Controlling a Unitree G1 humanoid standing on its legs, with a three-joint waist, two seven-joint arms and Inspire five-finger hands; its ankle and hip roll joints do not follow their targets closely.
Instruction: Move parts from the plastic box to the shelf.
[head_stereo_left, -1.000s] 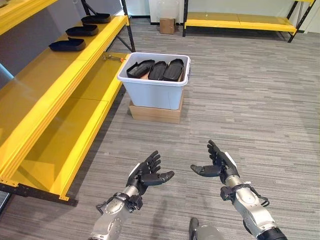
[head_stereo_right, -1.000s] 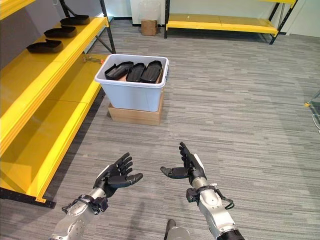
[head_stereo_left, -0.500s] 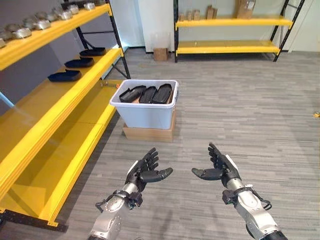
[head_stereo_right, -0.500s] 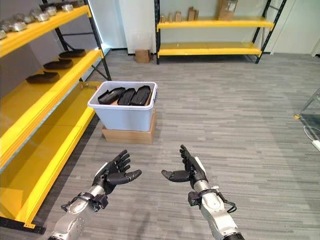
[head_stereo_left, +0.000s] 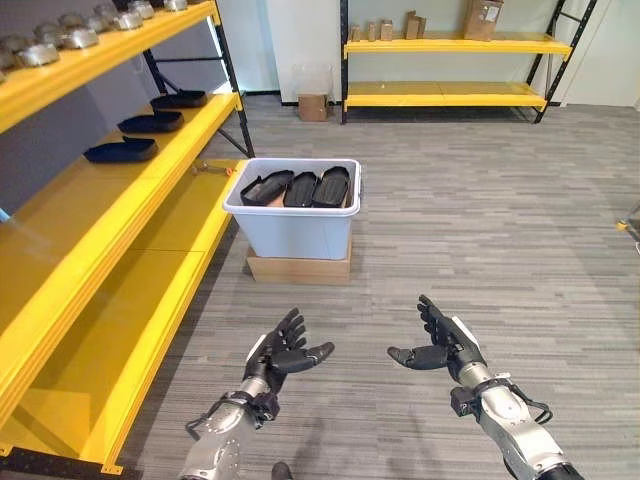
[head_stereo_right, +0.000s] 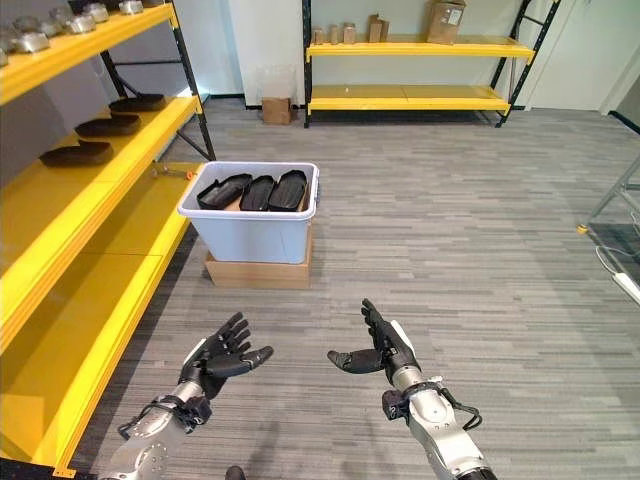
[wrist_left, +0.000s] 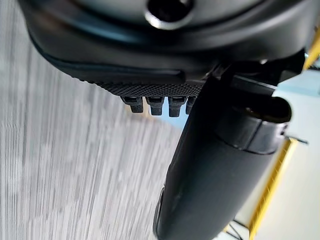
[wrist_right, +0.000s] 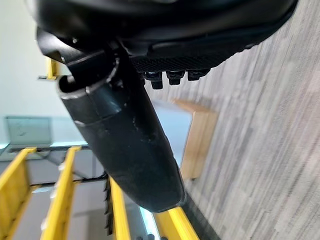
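Note:
A pale plastic box (head_stereo_left: 296, 222) stands on a low cardboard base (head_stereo_left: 298, 269) on the floor ahead of me. Three black parts (head_stereo_left: 300, 188) lie side by side inside it. On my left runs a yellow shelf (head_stereo_left: 95, 215); three more black parts (head_stereo_left: 121, 151) rest on its middle level. My left hand (head_stereo_left: 280, 354) and right hand (head_stereo_left: 445, 345) hover palms facing each other, well above the floor, well short of the box. Both are open with straight fingers and hold nothing.
Metal parts (head_stereo_left: 60, 38) sit on the shelf's top level. A second yellow shelf (head_stereo_left: 450, 70) with boxes and jars stands at the far wall, with a cardboard carton (head_stereo_left: 312, 106) on the floor beside it. Grey plank flooring (head_stereo_left: 480, 230) spreads wide to the right.
The camera has tilted up and pulled back, so the far shelf and top level came into view. Both hands stay open and sit slightly lower and further from the box.

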